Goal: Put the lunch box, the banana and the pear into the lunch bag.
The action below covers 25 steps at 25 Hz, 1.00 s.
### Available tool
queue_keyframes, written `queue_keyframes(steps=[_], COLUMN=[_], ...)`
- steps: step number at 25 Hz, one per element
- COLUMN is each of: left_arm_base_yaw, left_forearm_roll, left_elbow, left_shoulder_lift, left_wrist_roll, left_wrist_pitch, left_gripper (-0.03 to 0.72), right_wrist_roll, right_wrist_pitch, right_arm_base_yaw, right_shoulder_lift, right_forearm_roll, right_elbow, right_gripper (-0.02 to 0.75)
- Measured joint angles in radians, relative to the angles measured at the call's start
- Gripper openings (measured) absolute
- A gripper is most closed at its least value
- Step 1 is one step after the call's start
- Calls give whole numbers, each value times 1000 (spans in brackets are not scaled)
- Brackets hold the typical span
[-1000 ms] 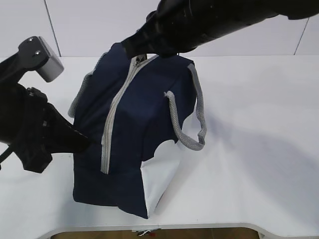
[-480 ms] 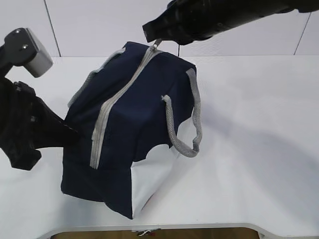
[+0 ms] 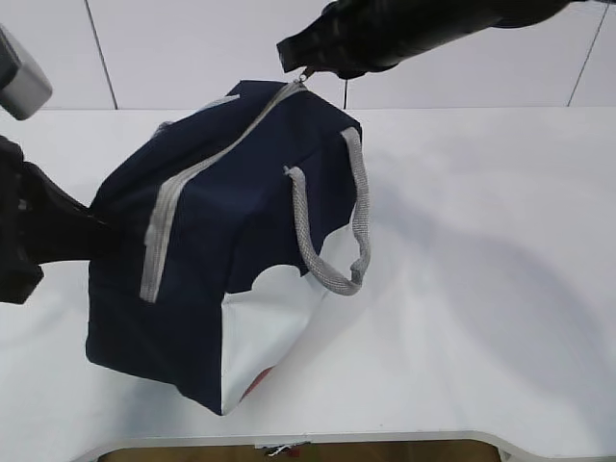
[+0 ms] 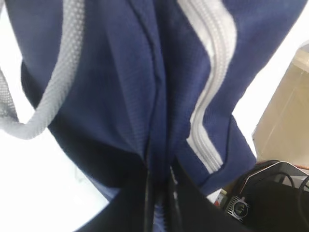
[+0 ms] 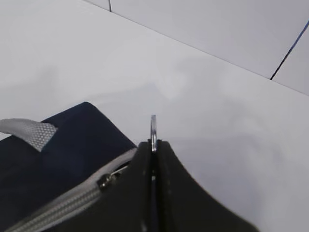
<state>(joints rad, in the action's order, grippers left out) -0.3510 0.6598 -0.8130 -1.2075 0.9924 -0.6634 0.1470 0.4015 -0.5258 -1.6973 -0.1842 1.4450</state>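
The navy lunch bag (image 3: 250, 221) stands tilted on the white table, zipper (image 3: 192, 188) shut along its top, grey handle (image 3: 332, 226) hanging on its near side. My right gripper (image 3: 306, 69) is shut on the metal ring pull (image 5: 153, 130) at the zipper's far end; the slider (image 5: 104, 181) shows just left of the jaws. My left gripper (image 3: 96, 236) is shut on a fold of the bag's navy fabric (image 4: 159, 159) at its left end. The lunch box, the banana and the pear are out of view.
The white table (image 3: 481, 241) stretches to the right of the bag, with its front edge (image 3: 385, 438) near the bottom. A white wall stands behind. The left wrist view shows equipment and cables (image 4: 270, 193) off the table's side.
The bag has swung and slid to the left, its lower end moving left with my left gripper. My right gripper has stayed at the zipper's far end with the ring pull.
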Motion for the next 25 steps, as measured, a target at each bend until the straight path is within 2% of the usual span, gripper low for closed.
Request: queue_keyframes(steps=[7, 12, 15, 22, 25], left_arm_base_yaw=[88, 108, 108, 109, 109], left_forearm_roll=[-10, -25, -26, 23, 28], left_elbow=[2, 2, 2, 2, 2], left_shoulder_lift=[45, 51, 51, 52, 52], left_wrist_roll=[-2, -2, -2, -2, -2], left_wrist_pitch=[-69, -77, -90, -94, -96], left_gripper=[-2, -2, -2, -2, -2], right_wrist_roll=[0, 0, 0, 0, -2], right_wrist_pitch=[0, 0, 0, 12, 14], right_arm_base_yaw=[7, 27, 29, 40, 40], right_shoulder_lift=[-74, -98, -101, -104, -104], right_forearm_roll=[-23, -14, 45, 273, 296], right_elbow=[40, 42, 42, 44, 44], right_gripper=[13, 13, 13, 13, 13])
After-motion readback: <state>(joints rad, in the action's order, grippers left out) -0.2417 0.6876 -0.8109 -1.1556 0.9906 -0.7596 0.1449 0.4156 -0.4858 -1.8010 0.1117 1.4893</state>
